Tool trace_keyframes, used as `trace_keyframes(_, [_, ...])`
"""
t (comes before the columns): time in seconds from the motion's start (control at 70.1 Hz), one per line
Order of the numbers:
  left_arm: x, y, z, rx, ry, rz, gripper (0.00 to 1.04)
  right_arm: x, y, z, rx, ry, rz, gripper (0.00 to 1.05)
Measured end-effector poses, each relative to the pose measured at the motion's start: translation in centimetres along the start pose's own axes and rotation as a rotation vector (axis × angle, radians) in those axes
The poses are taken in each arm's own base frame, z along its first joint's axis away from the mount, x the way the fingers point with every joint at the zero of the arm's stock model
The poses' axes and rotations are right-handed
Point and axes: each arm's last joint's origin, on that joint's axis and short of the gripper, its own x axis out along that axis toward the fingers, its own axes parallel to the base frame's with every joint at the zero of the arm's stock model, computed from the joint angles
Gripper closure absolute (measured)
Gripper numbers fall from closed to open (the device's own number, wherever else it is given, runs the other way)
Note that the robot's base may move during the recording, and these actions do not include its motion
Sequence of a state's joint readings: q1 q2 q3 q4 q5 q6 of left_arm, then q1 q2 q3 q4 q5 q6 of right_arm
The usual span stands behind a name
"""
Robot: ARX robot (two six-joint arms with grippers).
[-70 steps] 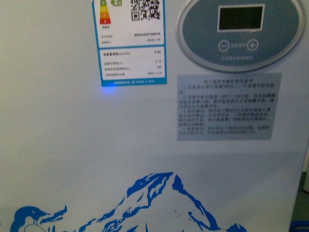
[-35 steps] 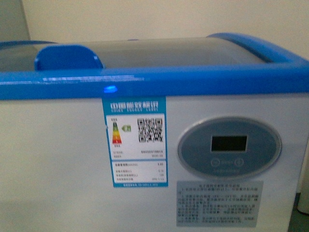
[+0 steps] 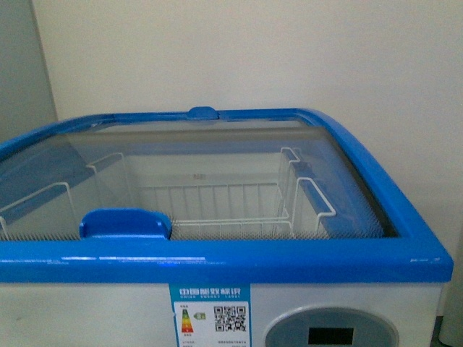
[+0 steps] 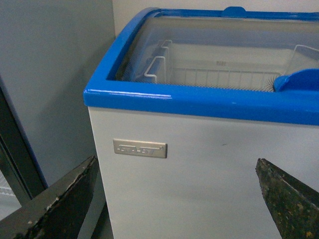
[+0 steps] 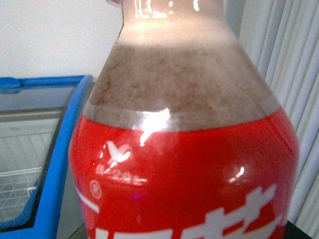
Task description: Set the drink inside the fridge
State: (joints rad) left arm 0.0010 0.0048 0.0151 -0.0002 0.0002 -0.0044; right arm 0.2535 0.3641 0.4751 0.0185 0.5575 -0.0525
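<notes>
Red-labelled drink (image 5: 184,164) fills the R wrist view, upright and very close to the lens. Amber-brown liquid w. a foamy band reaches the shoulder, the clear neck rises above, and white characters show on the label (image 5: 199,199) below. The drink is outside the fridge (image 5: 45,82), near one end of it, and a corner of the glossy blue rim (image 5: 62,149) shows beyond the bottle. The R claw holds the bottle between its fingers (dark fingertips show at the bottom on both sides of it). A pale pleated curtain (image 5: 294,74) hangs beyond the bottle on the other side.

Front view: fridge seen from its near long side. The rim frames a curved glass lid (image 3: 217,155), which lies over white wire baskets (image 3: 217,206). A blue handle (image 3: 124,224) sits on the lid's near edge, left of centre, and a second blue tab (image 3: 202,113) sits at the far rim. On the white front wall below the rim are an energy sticker (image 3: 210,318) and, to its right, the oval grey display (image 3: 331,334), both cut by the frame edge.

L wrist view: L claw (image 4: 175,164) faces the fridge's front wall near its left end, jaws wide apart w. nothing held. Its fingers (image 4: 65,199) are dark and scuffed. A metal nameplate (image 4: 139,148) on the wall shows between them, apart from both. A grey cabinet (image 4: 50,74) stands just left of the fridge.
</notes>
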Motion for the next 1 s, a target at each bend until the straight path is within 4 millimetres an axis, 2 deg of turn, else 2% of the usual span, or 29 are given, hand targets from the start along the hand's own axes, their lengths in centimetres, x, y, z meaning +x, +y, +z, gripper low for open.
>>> trace_keyframes(0.228, [0.0,0.0,0.0,0.0,0.002,0.0,0.08,0.0,0.0,0.0,0.0,0.0,0.0,0.67])
trace_keyframes(0.257, [0.1,0.0,-0.1,-0.018,0.034,-0.031,0.08,0.0,0.0,0.0,0.0,0.0,0.0,0.67])
trace_keyframes(0.271, [0.1,0.0,0.0,-0.051,0.085,-0.119,0.08,0.0,0.0,0.0,0.0,0.0,0.0,0.67])
trace_keyframes(0.371, [1.1,-0.1,0.4,-0.206,0.25,-0.337,0.08,0.0,0.0,0.0,-0.001,0.0,0.001,0.67])
trace_keyframes(0.457, [3.5,-0.6,2.5,-0.236,0.248,-0.528,0.08,0.0,0.0,0.0,0.003,0.0,0.003,0.67])
trace_keyframes(0.628, [8.8,-1.3,7.9,-0.122,0.072,-0.626,0.08,0.0,0.0,0.0,0.003,0.0,0.005,0.67])
trace_keyframes(0.757, [11.7,-2.8,10.7,0.014,-0.036,-0.75,0.08,0.0,0.0,0.0,0.003,0.0,0.003,0.67])
trace_keyframes(0.842, [13.5,-4.2,11.1,0.153,-0.069,-0.858,0.08,0.0,0.0,0.0,0.003,0.0,0.003,0.67])
trace_keyframes(0.999, [15.8,-6.1,10.2,0.331,-0.057,-0.967,0.08,0.0,0.0,0.0,0.003,0.0,0.003,0.67])
